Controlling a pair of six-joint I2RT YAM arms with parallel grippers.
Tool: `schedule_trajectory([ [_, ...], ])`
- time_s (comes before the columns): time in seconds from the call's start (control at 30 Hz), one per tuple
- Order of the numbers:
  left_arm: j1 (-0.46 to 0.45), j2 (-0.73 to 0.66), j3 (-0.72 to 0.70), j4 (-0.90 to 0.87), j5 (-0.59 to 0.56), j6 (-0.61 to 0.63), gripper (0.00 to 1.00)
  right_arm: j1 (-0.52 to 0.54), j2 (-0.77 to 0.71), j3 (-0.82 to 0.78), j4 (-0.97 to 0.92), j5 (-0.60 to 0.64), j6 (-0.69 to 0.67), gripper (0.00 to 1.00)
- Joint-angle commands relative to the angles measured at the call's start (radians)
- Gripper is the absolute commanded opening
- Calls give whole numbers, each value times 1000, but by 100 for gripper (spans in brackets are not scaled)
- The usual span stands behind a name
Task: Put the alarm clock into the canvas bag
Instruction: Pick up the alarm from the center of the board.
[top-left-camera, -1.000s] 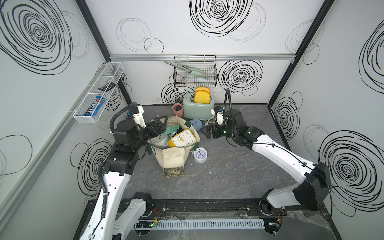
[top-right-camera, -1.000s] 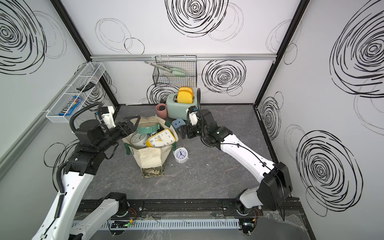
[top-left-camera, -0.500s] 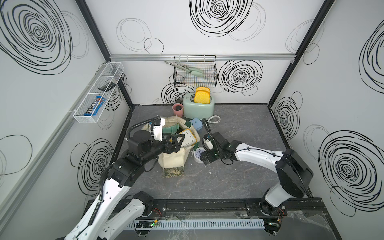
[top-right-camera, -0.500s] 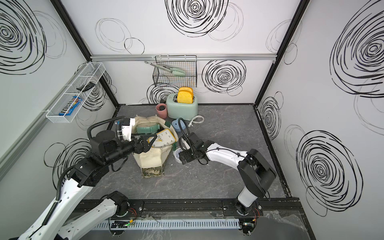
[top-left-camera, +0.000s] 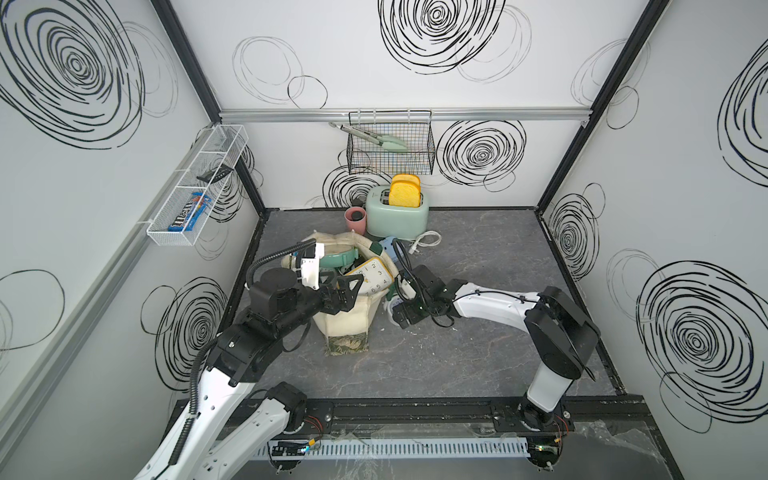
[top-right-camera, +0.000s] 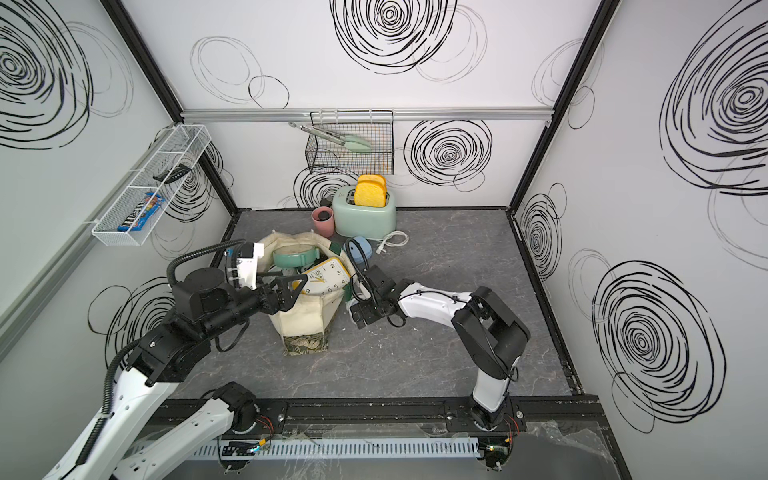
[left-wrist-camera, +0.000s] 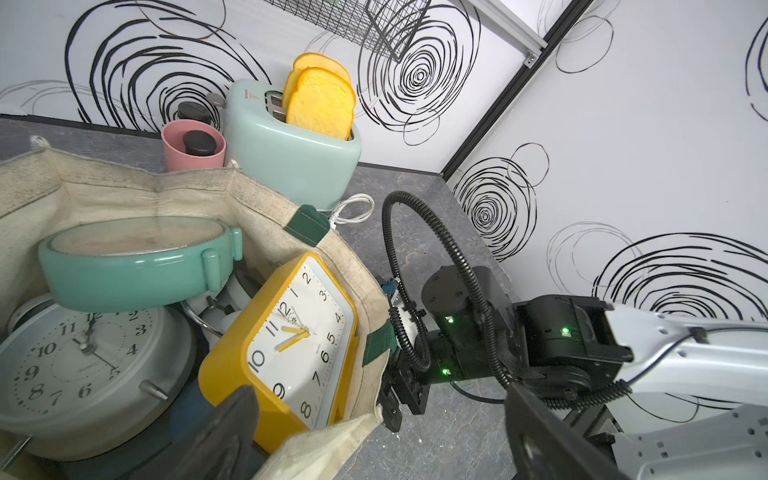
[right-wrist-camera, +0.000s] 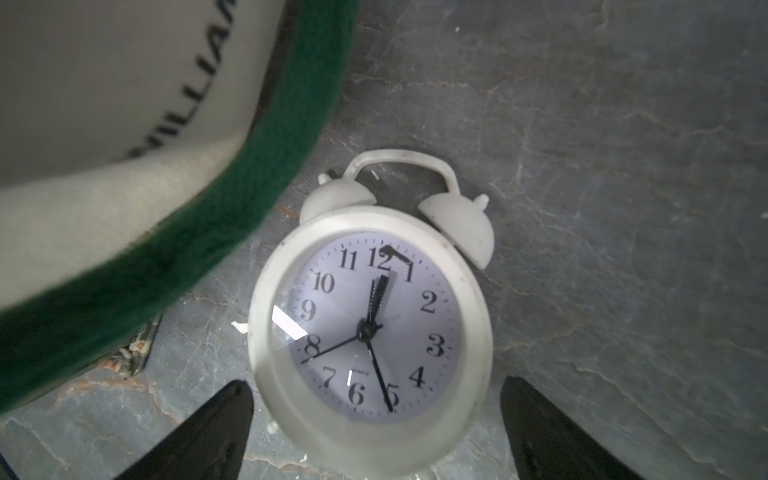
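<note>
Having dropped from earlier, right gripper (right-wrist-camera: 374, 388) wide astride alarm clock (right-wrist-camera: 370, 328) by canvas bag (top-left-camera: 345, 318); left gripper (left-wrist-camera: 380, 392) wide.

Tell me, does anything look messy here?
The canvas bag is crammed: a yellow clock pokes out tilted over its rim, a mint clock lies slanted on top. The white alarm clock is outside it, on the table.

3 white walls (top-left-camera: 374, 62) scrawled with black spiral drawings close in a dark grey, marble-veined floor (top-left-camera: 490, 266). Black posts (top-left-camera: 188, 62) climb the 2 rear corners, at upper left and upper right of the frame. An aluminium rail (top-left-camera: 498, 113) crosses the back wall, carrying a black wire basket (top-left-camera: 415, 160) at centre. A white wire shelf (top-left-camera: 170, 237) hangs at left. The light is even.
</note>
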Motion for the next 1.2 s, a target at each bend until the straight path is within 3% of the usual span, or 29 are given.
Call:
schedule_trajectory([
  [0.0,9,-9,2,17,-15,15,96,1,24,26,38,8,-16,97],
  [0.33,43,-10,30,10,-31,-17,96,-15,69,32,74,-18,-28,99],
  [0.7,106,-20,78,5,-59,-117,96,-21,39,-3,79,-21,-36,84],
  [0.8,106,-29,71,21,-38,-108,96,-24,-3,-26,79,-19,-24,73],
  [0.97,108,-16,61,14,15,-84,96,-78,-133,-119,94,-23,33,65],
  [1.17,108,-7,31,39,82,-65,97,-219,-374,-240,103,-91,79,59],
])
